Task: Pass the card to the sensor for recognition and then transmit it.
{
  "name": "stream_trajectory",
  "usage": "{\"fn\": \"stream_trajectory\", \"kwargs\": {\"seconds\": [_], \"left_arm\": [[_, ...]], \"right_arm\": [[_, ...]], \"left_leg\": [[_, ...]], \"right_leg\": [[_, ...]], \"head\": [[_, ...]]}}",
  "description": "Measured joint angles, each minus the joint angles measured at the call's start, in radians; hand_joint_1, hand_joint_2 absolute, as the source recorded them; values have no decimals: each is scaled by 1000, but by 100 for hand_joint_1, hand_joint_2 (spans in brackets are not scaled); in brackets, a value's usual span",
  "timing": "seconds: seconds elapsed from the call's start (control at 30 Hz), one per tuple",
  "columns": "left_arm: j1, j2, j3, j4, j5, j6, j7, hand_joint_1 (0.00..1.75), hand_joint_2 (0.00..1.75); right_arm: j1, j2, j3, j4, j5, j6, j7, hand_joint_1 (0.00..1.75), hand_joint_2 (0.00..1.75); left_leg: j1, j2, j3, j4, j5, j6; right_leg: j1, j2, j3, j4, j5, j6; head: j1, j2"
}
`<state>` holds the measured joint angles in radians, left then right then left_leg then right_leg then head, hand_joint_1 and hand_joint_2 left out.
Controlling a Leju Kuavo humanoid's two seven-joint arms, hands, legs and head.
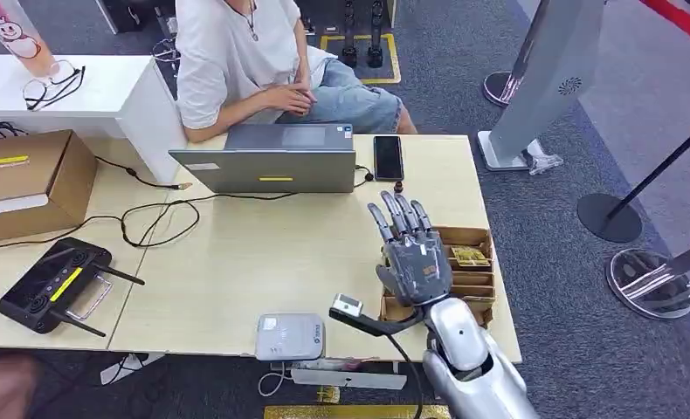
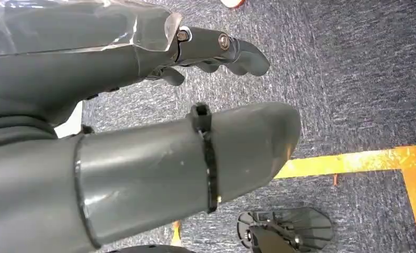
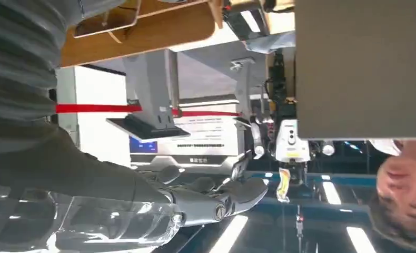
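Note:
A small brown card box [image 1: 473,285] with divided slots stands near the table's right edge, and a yellowish card [image 1: 470,256] lies in it. My right hand [image 1: 416,253] hovers over the box's left side with its fingers [image 3: 216,196] stretched forward and apart, holding nothing. The grey-white sensor box [image 1: 290,336] sits at the table's front edge, to the left of that hand. In the left wrist view my left hand [image 2: 142,121] hangs over dark carpet, its thumb and fingers apart and nothing in them.
A grey laptop [image 1: 272,161] and a black phone [image 1: 388,157] lie at the table's far side, where a person [image 1: 254,61] sits. A cardboard box [image 1: 27,179] and a black controller [image 1: 58,284] are on the left, with cables between. Stanchion bases [image 1: 610,216] stand on the floor to the right.

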<state>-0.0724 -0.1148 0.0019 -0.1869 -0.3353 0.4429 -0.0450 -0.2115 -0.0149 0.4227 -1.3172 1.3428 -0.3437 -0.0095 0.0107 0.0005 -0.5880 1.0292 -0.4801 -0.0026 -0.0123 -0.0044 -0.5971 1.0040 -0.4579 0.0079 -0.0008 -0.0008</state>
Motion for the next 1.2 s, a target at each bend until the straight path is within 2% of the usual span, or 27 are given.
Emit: {"fn": "stream_trajectory", "kwargs": {"seconds": [0.47,1.2], "left_arm": [[-1,0,0,0,-22,-5,12,0,0],[-2,0,0,0,-37,-10,13,0,0]], "right_arm": [[31,-20,-48,-33,37,56,45,0,175],[73,-40,-102,-61,77,97,79,0,175]], "left_leg": [[0,0,0,0,0,0],[0,0,0,0,0,0]], "right_leg": [[0,0,0,0,0,0],[0,0,0,0,0,0]], "head": [[0,0],[0,0]]}}
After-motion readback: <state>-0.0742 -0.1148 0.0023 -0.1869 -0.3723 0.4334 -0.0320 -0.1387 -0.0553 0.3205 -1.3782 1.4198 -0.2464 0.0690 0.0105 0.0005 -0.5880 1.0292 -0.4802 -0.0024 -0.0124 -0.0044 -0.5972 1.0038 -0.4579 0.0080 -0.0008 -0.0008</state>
